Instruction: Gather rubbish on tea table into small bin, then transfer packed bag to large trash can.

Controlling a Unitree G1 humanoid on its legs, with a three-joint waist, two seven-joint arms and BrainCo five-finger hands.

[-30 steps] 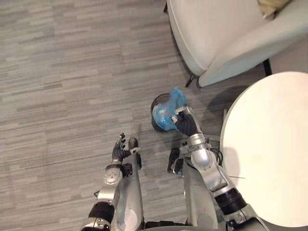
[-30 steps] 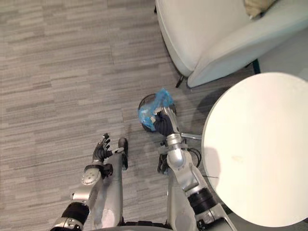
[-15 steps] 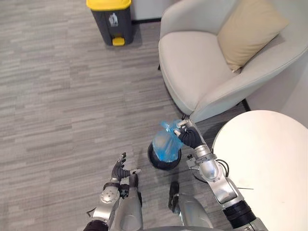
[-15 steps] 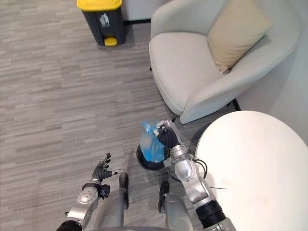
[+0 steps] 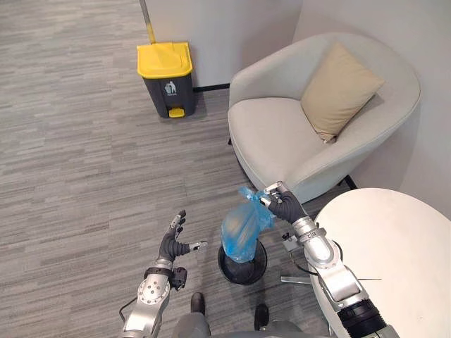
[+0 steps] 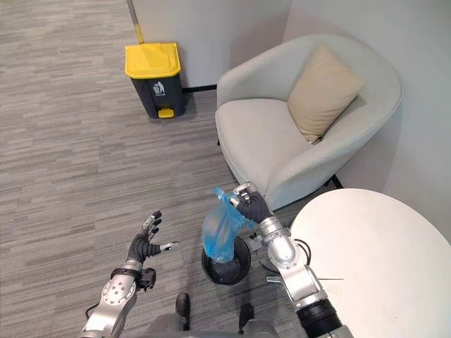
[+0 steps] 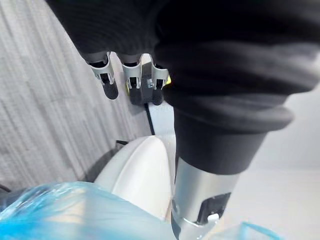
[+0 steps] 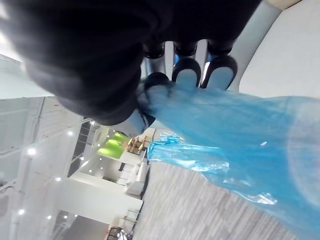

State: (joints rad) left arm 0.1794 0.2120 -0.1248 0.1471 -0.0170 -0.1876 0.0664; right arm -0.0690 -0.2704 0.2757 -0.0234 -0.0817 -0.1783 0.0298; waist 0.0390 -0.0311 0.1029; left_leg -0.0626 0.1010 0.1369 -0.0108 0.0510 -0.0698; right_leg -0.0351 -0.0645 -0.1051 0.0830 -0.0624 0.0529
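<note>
My right hand (image 5: 280, 204) is shut on the gathered top of a blue plastic bag (image 5: 243, 229), which hangs half lifted out of the small black bin (image 5: 243, 263) on the floor. The right wrist view shows the bag (image 8: 235, 135) stretched taut from my curled fingers (image 8: 186, 69). My left hand (image 5: 173, 244) is open, fingers spread, held above the carpet to the left of the bin. A large grey trash can with a yellow lid (image 5: 165, 77) stands by the far wall. The round white tea table (image 5: 394, 260) is at the lower right.
A pale armchair (image 5: 303, 137) with a tan cushion (image 5: 338, 88) stands right behind the small bin. A thin pole (image 5: 146, 21) leans by the wall behind the trash can. Grey carpet stretches between me and the trash can.
The camera has tilted up, bringing the trash can and armchair into view. My right hand has pulled the blue bag upward, most of the way out of the small bin.
</note>
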